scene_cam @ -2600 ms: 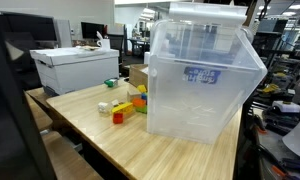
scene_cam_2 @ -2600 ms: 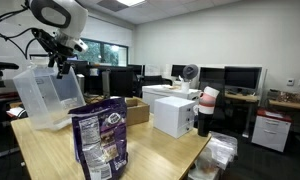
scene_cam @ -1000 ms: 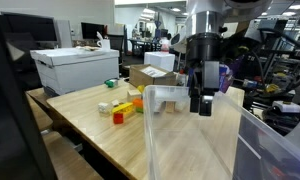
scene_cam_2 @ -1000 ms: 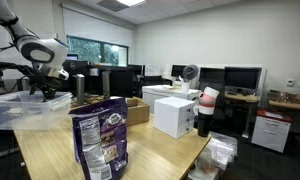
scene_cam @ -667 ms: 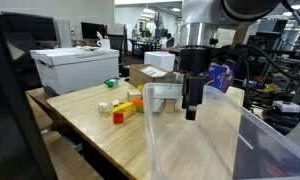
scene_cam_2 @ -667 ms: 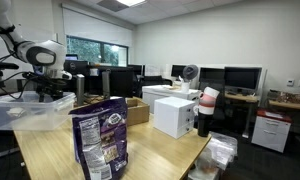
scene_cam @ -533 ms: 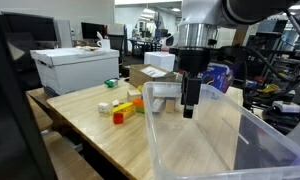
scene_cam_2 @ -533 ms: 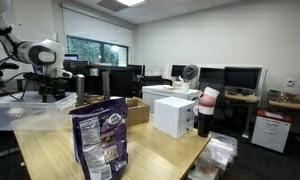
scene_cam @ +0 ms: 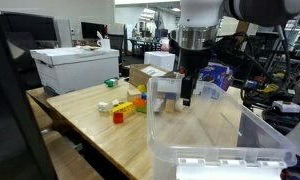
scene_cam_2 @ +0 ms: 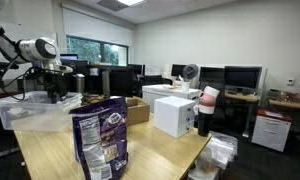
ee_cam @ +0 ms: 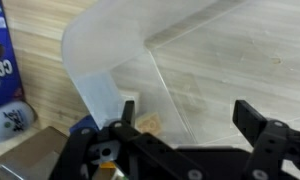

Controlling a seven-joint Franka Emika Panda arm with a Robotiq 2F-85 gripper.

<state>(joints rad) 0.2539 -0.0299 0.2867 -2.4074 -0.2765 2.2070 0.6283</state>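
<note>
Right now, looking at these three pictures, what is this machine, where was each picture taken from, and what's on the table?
The machine is a single robot arm with a two-fingered gripper at its end, steered by a person.

Two pictures come from cameras standing in the room, looking at the same light wooden table from different places. The third comes from a camera on the arm's wrist, looking down past the gripper.

On the table are a large clear plastic storage bin, a few small coloured toy blocks, a white cardboard box and a dark purple snack bag.

The gripper hangs at a corner of the bin with its jaws wide open. It holds nothing, and I cannot tell whether it touches the bin's wall.
</note>
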